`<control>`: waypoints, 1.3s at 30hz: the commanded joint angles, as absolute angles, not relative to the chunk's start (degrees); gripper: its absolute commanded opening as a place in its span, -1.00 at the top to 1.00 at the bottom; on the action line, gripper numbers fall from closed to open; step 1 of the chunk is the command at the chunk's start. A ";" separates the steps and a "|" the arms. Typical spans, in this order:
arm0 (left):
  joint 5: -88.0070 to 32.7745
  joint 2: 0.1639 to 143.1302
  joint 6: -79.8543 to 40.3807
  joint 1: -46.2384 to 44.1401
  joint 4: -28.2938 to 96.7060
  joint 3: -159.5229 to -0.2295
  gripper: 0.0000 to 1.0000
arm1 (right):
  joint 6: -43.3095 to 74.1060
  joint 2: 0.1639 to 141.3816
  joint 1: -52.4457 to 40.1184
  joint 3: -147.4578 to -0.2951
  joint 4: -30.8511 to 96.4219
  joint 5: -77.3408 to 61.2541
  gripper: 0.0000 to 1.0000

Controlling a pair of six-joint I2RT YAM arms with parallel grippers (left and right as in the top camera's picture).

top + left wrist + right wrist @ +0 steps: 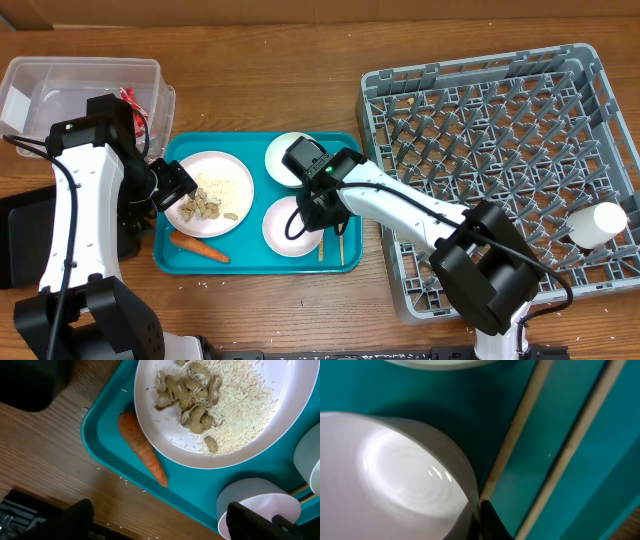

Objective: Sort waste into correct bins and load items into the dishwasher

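Wooden table [300, 70] bearing teal tray [250, 262], right gripper [303, 213] at rim of near bowl [283, 233], gripping it, chopsticks [341, 248] just beside, left gripper [172, 190] spread wide near carrot [200, 247] and food-strewn plate [232, 170], cup [598, 222] lying in dish rack [372, 100].

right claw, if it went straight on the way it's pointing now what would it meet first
The right claw has already met the rim of the lower white bowl: its visible fingertip sits at that rim, a chopstick and the teal tray just beside.
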State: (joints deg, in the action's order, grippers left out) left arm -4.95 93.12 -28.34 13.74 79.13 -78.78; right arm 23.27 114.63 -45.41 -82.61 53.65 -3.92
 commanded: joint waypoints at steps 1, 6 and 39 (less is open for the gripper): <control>-5.37 91.92 -27.20 13.85 79.15 -79.11 -0.74 | 23.46 113.75 -44.86 -85.80 55.51 -2.37 0.92; -5.37 91.92 -27.20 13.85 79.02 -79.11 -0.74 | 21.61 108.90 -42.35 -93.30 61.84 1.89 0.92; -1.08 91.96 -26.81 13.85 67.44 -79.11 -0.76 | 8.67 103.85 4.91 -99.57 54.50 77.78 0.92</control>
State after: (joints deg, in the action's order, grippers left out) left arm -2.52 93.12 -27.94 13.74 67.26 -78.78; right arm 8.71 100.03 3.55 -100.92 54.57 63.05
